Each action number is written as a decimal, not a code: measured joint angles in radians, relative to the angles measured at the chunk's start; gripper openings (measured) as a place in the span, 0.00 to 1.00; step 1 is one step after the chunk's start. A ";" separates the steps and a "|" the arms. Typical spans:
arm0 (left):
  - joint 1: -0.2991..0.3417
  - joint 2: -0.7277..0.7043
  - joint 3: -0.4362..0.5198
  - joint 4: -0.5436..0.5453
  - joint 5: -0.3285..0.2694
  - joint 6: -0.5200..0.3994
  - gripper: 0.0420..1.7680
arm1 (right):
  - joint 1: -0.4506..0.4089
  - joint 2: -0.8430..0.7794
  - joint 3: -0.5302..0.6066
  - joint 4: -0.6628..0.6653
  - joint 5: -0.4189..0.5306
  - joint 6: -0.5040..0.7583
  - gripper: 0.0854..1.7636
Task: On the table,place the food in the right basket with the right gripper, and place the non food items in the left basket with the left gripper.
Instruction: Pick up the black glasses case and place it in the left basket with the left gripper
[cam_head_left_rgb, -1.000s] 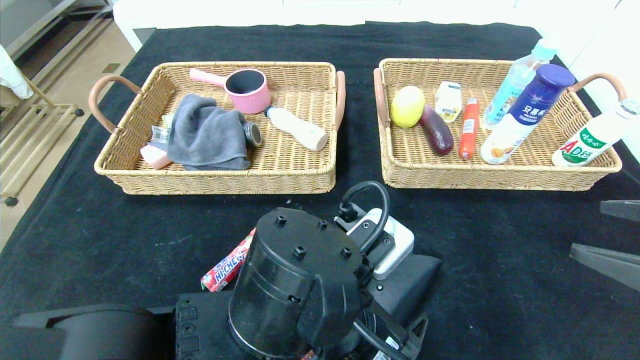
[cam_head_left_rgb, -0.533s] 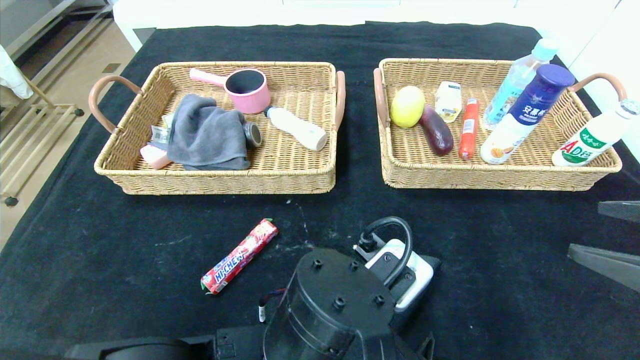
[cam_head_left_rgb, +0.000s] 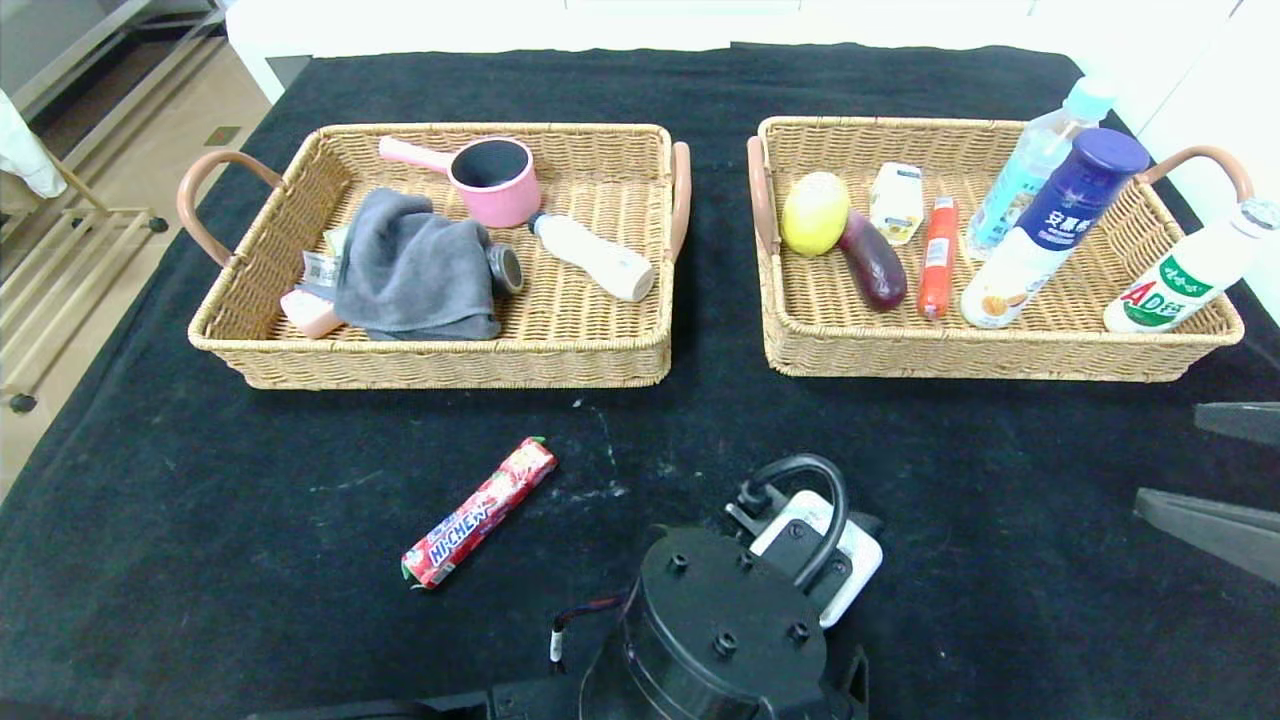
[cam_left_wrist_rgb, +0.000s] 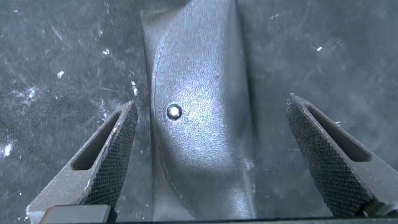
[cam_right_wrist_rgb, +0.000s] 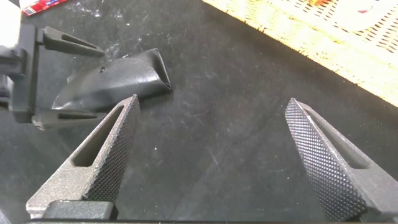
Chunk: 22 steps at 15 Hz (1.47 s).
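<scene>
The left end effector (cam_left_wrist_rgb: 211, 155) hangs open over a black pouch (cam_left_wrist_rgb: 199, 124) that lies flat on the black tabletop (cam_head_left_rgb: 200, 520), its two fingers straddling the pouch and clear of it on both sides; in the head view the left arm's wrist hides the pouch, at the near edge in front of the gap between the two baskets. A red candy roll (cam_head_left_rgb: 478, 512) lies alone on the tabletop, in front of the left basket (cam_head_left_rgb: 440, 365) and just to the left of that wrist. The left basket holds a pink pot (cam_head_left_rgb: 492, 180), a grey cloth (cam_head_left_rgb: 415, 268), a white bottle (cam_head_left_rgb: 592, 256) lying on its side, a small tin (cam_head_left_rgb: 505, 268) beside the cloth and a pink item (cam_head_left_rgb: 308, 314) partly under it. The right basket (cam_head_left_rgb: 990, 358) holds a lemon (cam_head_left_rgb: 815, 212) touching an eggplant (cam_head_left_rgb: 873, 260), a sausage (cam_head_left_rgb: 938, 258), a small packet (cam_head_left_rgb: 896, 202) and three bottles leaning on its far and right walls. The right end effector (cam_right_wrist_rgb: 211, 155) is open and empty, parked to the right, in front of the right basket; its wrist view takes in the pouch and the left end effector beyond.
</scene>
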 joint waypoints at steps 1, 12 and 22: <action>-0.001 0.005 0.002 -0.002 0.008 0.006 0.97 | 0.000 0.000 0.000 0.000 0.000 0.000 0.97; -0.002 0.042 0.002 -0.005 0.090 0.042 0.97 | 0.000 0.000 0.000 0.000 0.000 0.001 0.97; -0.002 0.060 0.005 -0.026 0.111 0.050 0.66 | 0.000 0.000 0.000 0.000 0.000 0.001 0.97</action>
